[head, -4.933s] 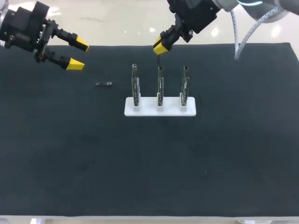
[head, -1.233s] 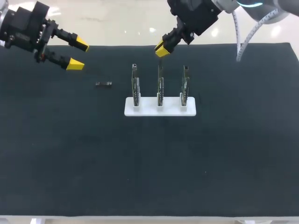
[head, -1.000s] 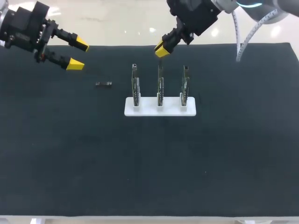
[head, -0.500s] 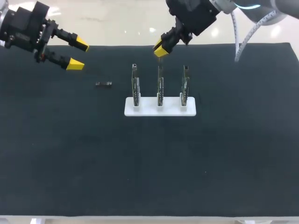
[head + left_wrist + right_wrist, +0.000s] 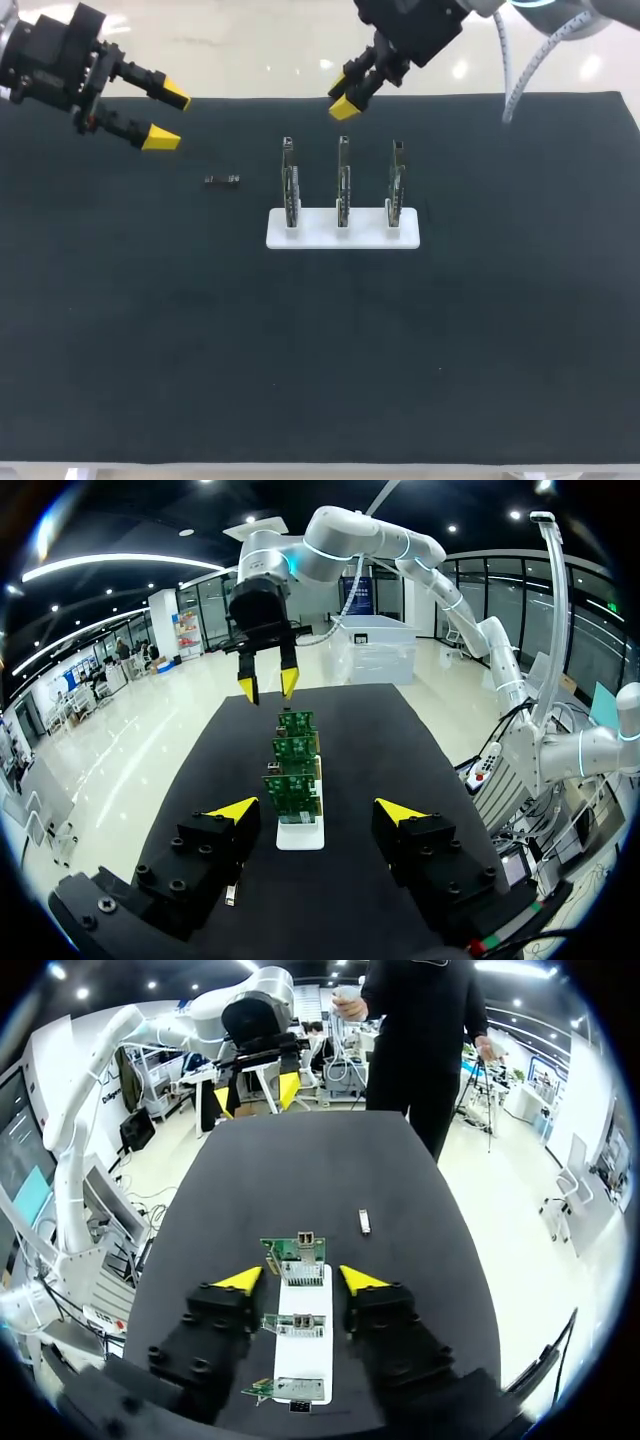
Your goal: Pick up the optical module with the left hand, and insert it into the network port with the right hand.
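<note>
- My left claw [image 5: 168, 118] hangs over the bench's far left corner, its fingers wide apart and nothing between them.
- My right claw [image 5: 343, 94] hovers by the middle of the far edge, its fingers also apart and empty, just above and beyond the row of boards.
- The optical module [image 5: 222, 180] lies flat on the bench [image 5: 300, 350], between the left claw and the boards, nearer the far edge than the near one, and touches nothing.
- I judge the step in hand to be the pickup, which has not yet begun.
- The next move calls for the left claw to come down over the module with a finger on either long side, then close gently; the part is small and lies low on the mat.
- Three green boards [image 5: 343, 185] stand upright in a white holder [image 5: 365, 236] towards the far side of the bench, each with a network port [image 5: 304, 1238] at its top.
- Nothing stands between the left claw and the module. The leftmost board is near it, so I would keep the approach steep.
</note>
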You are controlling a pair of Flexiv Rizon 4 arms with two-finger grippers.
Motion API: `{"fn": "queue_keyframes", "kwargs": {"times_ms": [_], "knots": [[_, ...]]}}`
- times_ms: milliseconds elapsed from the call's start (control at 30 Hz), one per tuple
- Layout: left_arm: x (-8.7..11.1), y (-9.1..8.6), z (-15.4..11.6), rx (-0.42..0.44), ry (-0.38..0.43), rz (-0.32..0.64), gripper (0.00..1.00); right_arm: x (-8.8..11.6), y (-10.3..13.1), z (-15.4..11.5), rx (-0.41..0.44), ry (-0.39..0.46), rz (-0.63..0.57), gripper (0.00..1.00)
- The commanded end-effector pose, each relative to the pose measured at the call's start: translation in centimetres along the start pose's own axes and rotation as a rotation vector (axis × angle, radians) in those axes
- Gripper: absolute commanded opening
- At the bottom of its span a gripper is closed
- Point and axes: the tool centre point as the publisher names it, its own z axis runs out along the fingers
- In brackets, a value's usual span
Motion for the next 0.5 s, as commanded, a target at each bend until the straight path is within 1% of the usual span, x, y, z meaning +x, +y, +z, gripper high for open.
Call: {"fn": "queue_keyframes", "kwargs": {"times_ms": [33, 500], "knots": [[0.0, 0.0, 0.0, -0.001, 0.003, -0.001, 1.0, 0.6, 0.1, 0.4, 0.003, -0.007, -0.005, 0.0], [0.0, 0.0, 0.0, -0.001, 0.003, -0.001, 1.0, 2.0, 0.1, 1.6, -0.002, -0.012, -0.035, 0.0]]}}
